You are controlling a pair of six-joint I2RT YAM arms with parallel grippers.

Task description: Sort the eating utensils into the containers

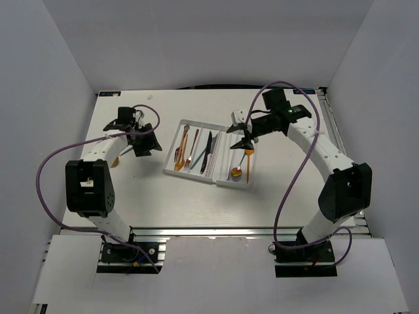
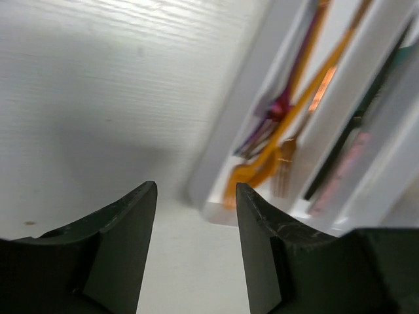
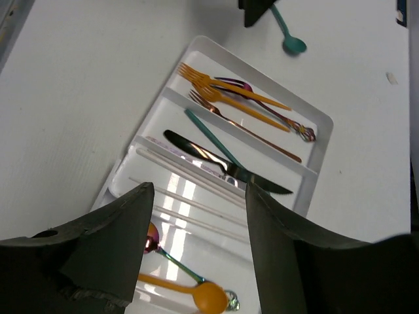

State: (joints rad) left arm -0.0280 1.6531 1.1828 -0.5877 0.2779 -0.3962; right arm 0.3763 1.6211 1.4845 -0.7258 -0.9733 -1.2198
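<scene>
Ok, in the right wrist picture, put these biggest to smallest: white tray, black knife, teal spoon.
Largest: white tray.
Then: black knife.
Smallest-looking: teal spoon, but its handle is partly hidden and it lies farther off, so that rank is unsure.

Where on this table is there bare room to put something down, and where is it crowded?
Widest bare table: between the near edge of the white tray and the arm bases. Another strip runs behind the tray to the far wall. Crowded: the tray's left side, with the left fingers and a teal spoon, and its right end, under the right fingers.
</scene>
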